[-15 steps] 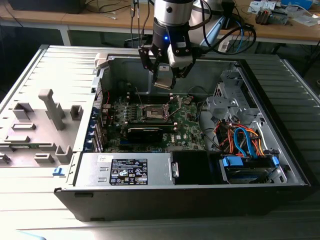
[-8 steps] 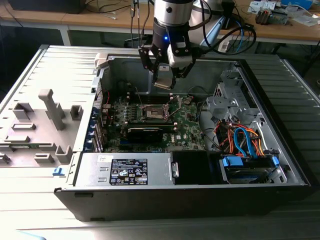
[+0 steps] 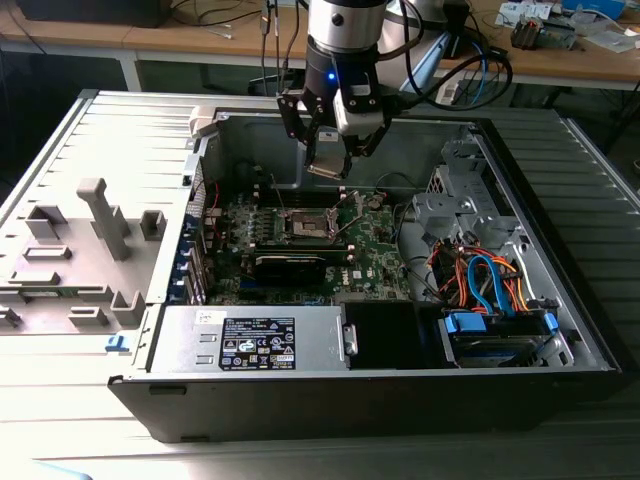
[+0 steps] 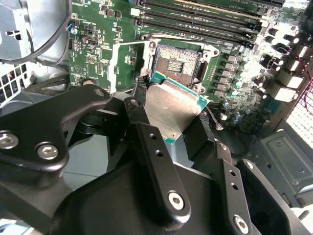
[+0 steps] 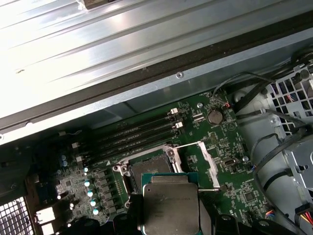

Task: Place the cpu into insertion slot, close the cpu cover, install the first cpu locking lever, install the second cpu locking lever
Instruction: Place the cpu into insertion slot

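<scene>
Open case point(image 3: 300, 400); at the exterior view's upper middle the gripper point(image 3: 330, 158) clamps the cpu point(image 4: 172, 110) above the slot point(image 4: 177, 61). A skewed landing could damage that slot.

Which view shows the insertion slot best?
The second wrist view: the insertion slot lies open, its contact field plain. In the first wrist view the held cpu hides part of it; the exterior view shows it from afar.

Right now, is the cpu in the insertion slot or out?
Out: the gripper holds the cpu in its jaws above the bare insertion slot.
</scene>
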`<state>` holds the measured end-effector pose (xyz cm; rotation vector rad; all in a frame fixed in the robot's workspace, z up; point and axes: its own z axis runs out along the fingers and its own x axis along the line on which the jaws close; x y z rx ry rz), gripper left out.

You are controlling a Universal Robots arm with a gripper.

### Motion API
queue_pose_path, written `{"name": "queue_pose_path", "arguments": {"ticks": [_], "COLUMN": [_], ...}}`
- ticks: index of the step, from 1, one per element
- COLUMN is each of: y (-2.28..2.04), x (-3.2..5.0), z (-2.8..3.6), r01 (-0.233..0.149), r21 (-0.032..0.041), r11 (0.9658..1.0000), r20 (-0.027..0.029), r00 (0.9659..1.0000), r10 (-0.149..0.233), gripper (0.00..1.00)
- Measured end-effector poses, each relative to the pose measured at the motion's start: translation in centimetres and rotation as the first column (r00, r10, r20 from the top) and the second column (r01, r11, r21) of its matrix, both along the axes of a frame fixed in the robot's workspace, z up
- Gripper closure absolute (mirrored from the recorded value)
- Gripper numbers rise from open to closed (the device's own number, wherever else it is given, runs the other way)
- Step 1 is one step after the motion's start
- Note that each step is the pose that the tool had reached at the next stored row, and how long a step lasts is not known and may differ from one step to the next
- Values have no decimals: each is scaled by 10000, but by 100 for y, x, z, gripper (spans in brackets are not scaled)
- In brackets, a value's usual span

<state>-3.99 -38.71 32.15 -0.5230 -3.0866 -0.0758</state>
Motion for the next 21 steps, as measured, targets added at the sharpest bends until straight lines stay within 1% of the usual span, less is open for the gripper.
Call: {"name": "queue_pose_path", "arguments": {"ticks": [21], "y": [0], "x": [0], "z": [-6], "r01": [252], "r21": [0], "r11": [9997], "r20": [0], "r00": [9997], "r10": [-252], "gripper": [45]}}
